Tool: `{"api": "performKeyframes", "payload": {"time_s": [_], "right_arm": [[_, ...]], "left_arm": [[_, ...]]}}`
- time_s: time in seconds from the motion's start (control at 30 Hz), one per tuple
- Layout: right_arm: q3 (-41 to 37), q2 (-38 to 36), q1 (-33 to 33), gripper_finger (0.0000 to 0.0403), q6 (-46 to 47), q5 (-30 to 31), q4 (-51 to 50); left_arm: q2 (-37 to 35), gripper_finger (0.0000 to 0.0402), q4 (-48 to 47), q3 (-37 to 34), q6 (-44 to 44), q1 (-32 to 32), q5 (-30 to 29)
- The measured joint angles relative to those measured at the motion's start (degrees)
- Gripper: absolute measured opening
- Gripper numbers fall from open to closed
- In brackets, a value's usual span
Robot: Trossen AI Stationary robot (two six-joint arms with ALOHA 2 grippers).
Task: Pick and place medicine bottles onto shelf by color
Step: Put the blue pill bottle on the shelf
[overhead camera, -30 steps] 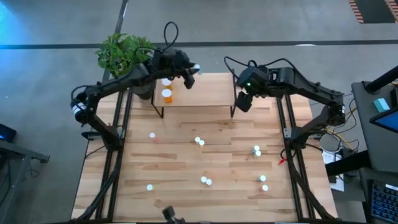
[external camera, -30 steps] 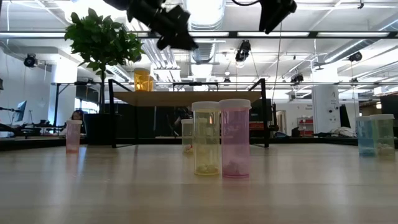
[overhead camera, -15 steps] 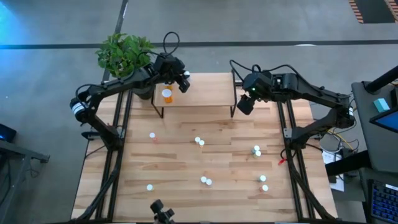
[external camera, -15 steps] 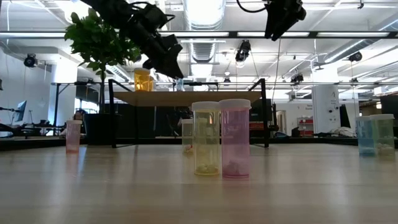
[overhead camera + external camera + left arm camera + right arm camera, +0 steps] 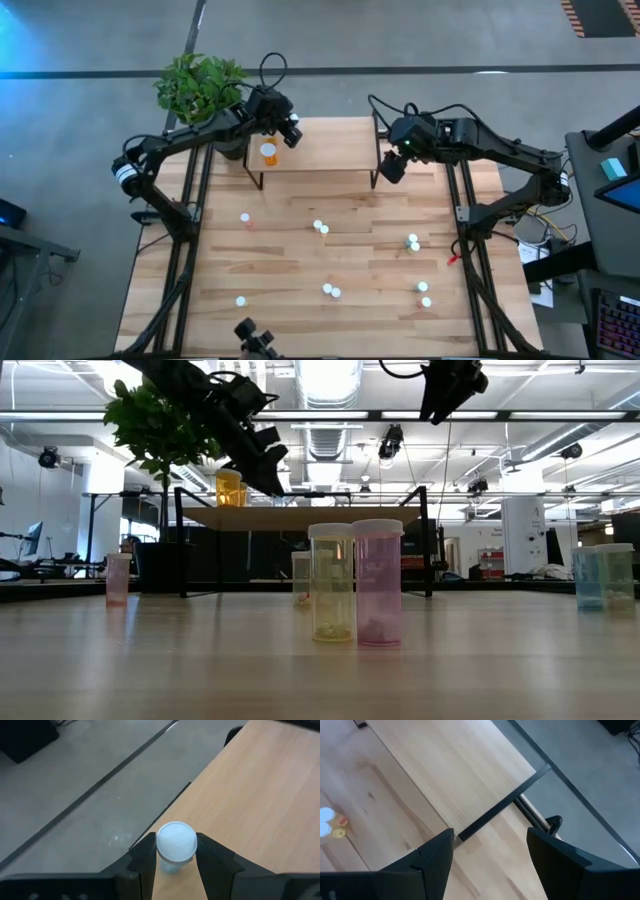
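Close to the low cam, a yellow bottle (image 5: 331,582) and a pink bottle (image 5: 377,582) stand upright side by side, touching, on the big table (image 5: 300,260). From above they are the two white caps near the front edge, mid table. A small pink bottle (image 5: 118,578) stands off to one side, and a teal bottle (image 5: 603,575) stands at the other side. More white-capped bottles sit in pairs around the table, e.g. two caps (image 5: 321,227) near the middle.

Further back is the shelf (image 5: 330,148), a light wood board on thin black legs. Two orange bottles stand upright on it, near the shelf's left end.

The left gripper (image 5: 291,131) hangs over the shelf's back edge, just beside the orange bottles. Its fingers (image 5: 145,855) are squeezed on a small bottle (image 5: 176,842) w/ a white cap and a pale blue-ish body, held upright above the shelf's edge.

The right gripper (image 5: 392,167) hangs by the shelf's right end, w/ nothing in it. Its fingers (image 5: 432,857) are wide apart.

A green plant (image 5: 197,85) stands behind the shelf's left corner.
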Motion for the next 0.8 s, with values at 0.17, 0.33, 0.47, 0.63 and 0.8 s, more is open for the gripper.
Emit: {"api": "performKeyframes", "payload": {"time_s": [0.17, 0.33, 0.47, 0.63, 0.8], "right_arm": [[0.0, 0.0, 0.0, 0.0242, -0.4, 0.0, 0.5], [0.0, 0.0, 0.0, 0.0242, -0.7, 0.0, 0.6], [0.0, 0.0, 0.0, 0.0242, -0.6, 0.1, 1.4], [0.0, 0.0, 0.0, 0.0242, 0.4, 0.6, 3.1], [0.0, 0.0, 0.0, 0.0242, -4.6, 0.0, 2.1]], "left_arm": [[0.0, 0.0107, -1.1, 0.3, -0.1, 0.1, 0.0], [0.0, 0.0107, -1.2, 0.5, -0.1, 0.1, 0.0], [0.0, 0.0107, -0.8, 0.3, -0.1, 0.1, 0.0], [0.0, 0.0107, -0.7, 0.3, 0.0, 0.1, 0.0], [0.0, 0.0107, -0.4, 0.3, 0.0, 0.1, 0.0]]}}
